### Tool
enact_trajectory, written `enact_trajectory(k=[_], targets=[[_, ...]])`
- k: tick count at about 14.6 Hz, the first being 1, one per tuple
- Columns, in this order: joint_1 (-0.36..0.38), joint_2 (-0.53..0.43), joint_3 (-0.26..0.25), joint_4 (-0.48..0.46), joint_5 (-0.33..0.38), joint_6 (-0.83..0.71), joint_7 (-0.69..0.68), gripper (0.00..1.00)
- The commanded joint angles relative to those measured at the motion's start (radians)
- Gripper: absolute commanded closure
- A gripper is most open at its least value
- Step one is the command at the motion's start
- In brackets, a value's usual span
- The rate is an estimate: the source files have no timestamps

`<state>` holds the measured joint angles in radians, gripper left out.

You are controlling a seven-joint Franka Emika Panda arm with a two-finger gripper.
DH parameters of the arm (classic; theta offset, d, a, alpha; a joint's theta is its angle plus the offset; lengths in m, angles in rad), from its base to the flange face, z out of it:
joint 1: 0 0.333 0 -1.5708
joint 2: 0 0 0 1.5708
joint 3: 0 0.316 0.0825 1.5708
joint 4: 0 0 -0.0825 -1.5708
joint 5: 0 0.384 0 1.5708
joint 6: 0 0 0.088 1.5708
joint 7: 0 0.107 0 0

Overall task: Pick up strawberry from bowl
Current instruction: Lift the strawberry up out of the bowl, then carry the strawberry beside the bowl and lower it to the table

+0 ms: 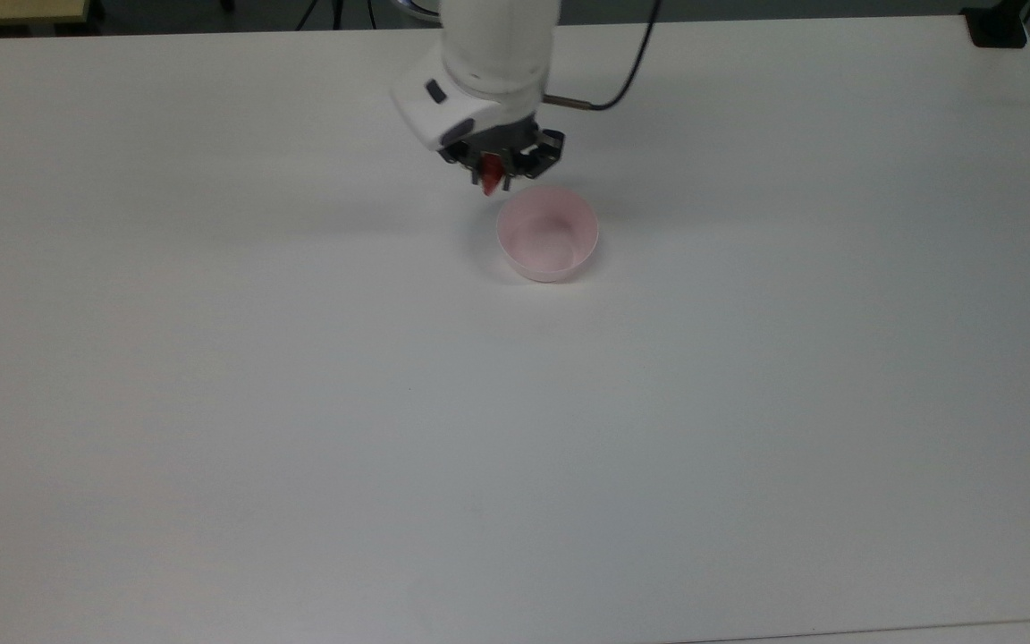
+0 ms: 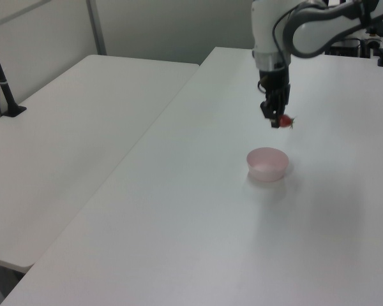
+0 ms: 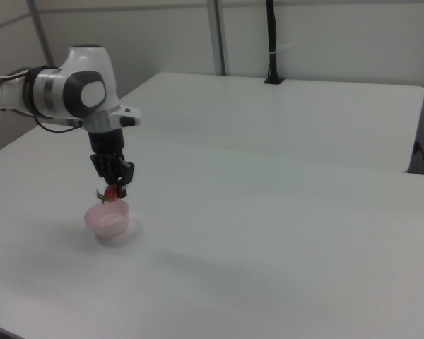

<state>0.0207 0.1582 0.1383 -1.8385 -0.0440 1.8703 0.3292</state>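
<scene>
Gripper clenched on strawberry, red tip hanging below fingers. Strawberry held in air, clear of pink bowl, above its rim side nearer arm. Bowl sits on white table.

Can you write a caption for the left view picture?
Gripper holds the strawberry in the air above the empty pink bowl.

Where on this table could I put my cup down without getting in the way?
Bare table lies all around the pink bowl. A cup would be in the way just beside the bowl, where the hand holds the strawberry above the tabletop.
</scene>
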Motion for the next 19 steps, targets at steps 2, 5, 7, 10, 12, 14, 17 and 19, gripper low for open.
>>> enact_trajectory(k=[2,5,7,10,12,14,17,19], targets=[[-0.119,-0.011,0.000,-0.016,-0.066,-0.007,-0.197,0.72],[-0.166,0.030,0.000,-0.019,-0.111,0.027,-0.265,0.72],[-0.188,0.102,0.000,-0.028,-0.187,0.106,-0.263,0.72],[-0.197,0.152,-0.002,-0.039,-0.214,0.170,-0.259,0.72],[-0.199,0.161,-0.002,-0.048,-0.220,0.193,-0.259,0.71],[-0.200,0.164,-0.002,-0.050,-0.220,0.199,-0.259,0.60],[-0.202,0.153,-0.002,-0.044,-0.215,0.188,-0.248,0.03],[-0.202,0.118,-0.002,-0.039,-0.211,0.182,-0.152,0.00]])
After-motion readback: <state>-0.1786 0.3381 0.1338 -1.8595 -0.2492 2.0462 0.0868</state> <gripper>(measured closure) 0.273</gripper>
